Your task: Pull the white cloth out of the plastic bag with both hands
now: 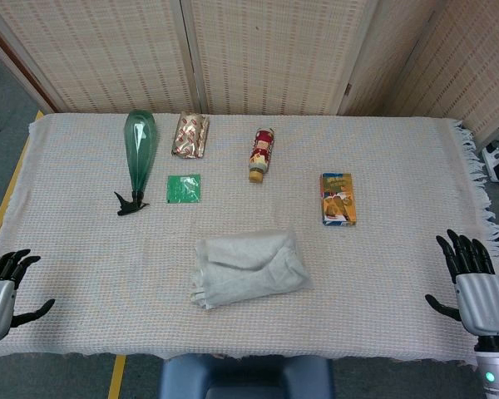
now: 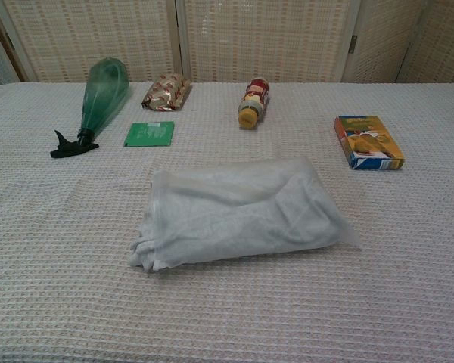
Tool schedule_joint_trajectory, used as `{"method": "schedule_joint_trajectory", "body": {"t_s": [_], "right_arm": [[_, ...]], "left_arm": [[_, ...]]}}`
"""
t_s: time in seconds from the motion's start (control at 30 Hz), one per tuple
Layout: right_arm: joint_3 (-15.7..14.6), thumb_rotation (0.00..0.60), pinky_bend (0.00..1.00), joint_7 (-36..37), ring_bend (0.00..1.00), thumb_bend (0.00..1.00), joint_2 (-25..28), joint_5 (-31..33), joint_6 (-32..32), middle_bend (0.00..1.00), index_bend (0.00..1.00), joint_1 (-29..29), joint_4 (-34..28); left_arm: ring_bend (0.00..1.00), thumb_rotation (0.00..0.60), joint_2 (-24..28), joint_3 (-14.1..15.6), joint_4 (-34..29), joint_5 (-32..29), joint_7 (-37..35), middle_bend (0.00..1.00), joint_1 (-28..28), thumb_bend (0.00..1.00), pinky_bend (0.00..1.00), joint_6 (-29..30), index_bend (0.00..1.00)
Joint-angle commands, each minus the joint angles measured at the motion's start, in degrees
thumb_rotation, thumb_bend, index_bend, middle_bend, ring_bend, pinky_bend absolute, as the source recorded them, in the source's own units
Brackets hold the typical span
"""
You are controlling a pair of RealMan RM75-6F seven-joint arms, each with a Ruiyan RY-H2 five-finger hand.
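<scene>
A clear plastic bag (image 1: 249, 268) (image 2: 242, 212) lies flat in the middle of the table, with the white cloth (image 2: 147, 253) folded inside and its edge showing at the bag's near-left end. My left hand (image 1: 4, 287) hovers at the table's near-left corner, fingers spread, holding nothing. At the near-right corner my right hand (image 1: 474, 283) is raised with its fingers apart and empty. Both hands are far from the bag. The chest view shows neither hand.
Along the far side lie a green spray bottle (image 1: 139, 158) (image 2: 98, 102), a foil snack pack (image 1: 190, 135) (image 2: 166, 92), a green sachet (image 1: 183, 188) (image 2: 148, 134), a sauce bottle (image 1: 260, 153) (image 2: 253, 102) and a colourful box (image 1: 338, 199) (image 2: 368, 141). A woven cloth (image 1: 382, 274) covers the table.
</scene>
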Motion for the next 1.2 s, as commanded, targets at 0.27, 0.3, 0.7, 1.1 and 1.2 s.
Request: {"method": "schedule_joint_trajectory", "body": {"t_s": [0.27,0.3,0.7,1.1,1.2], "right_arm": [[-0.59,0.6,0.0,-0.64,0.0,0.06,-0.26,-1.62,0.68,0.0,0.0,-0.19,0.05],[-0.65,0.6,0.0,-0.85,0.0,0.06,-0.35,-1.7,0.66,0.0,0.0,-0.19,0.07],[-1.68,0.6,0.0,-2.88,0.0,0.06,-1.28,-2.89,-0.88,0.0,0.0,0.41,-0.28],[-1.92,0.6,0.0,-2.74,0.0,0.06,-1.12,-2.98,-1.3,0.0,0.0,0.53,-0.24],[-1.91,0.6,0.0,-2.48,0.0,0.06,-0.97,-3.06,-1.11,0.0,0.0,0.47,-0.25]], "left_arm": [[0.4,0.494,-6.63,4.2,2.93,9.13,-12.18,0.49,-1.51,0.19,0.61,-2.98,0.3],[0.54,0.505,-8.81,4.24,4.39,9.97,-13.13,0.61,-1.47,0.19,0.76,-2.35,0.33],[1.0,0.6,-25.9,4.65,16.06,13.01,-12.66,1.0,-5.6,0.22,1.0,-7.15,0.57],[1.0,0.6,-37.07,4.03,24.05,13.66,-11.58,1.0,-7.73,0.25,1.0,-6.89,0.53],[1.0,0.6,-40.15,3.67,26.7,13.05,-11.73,1.0,-8.09,0.23,1.0,-7.05,0.53]]}}
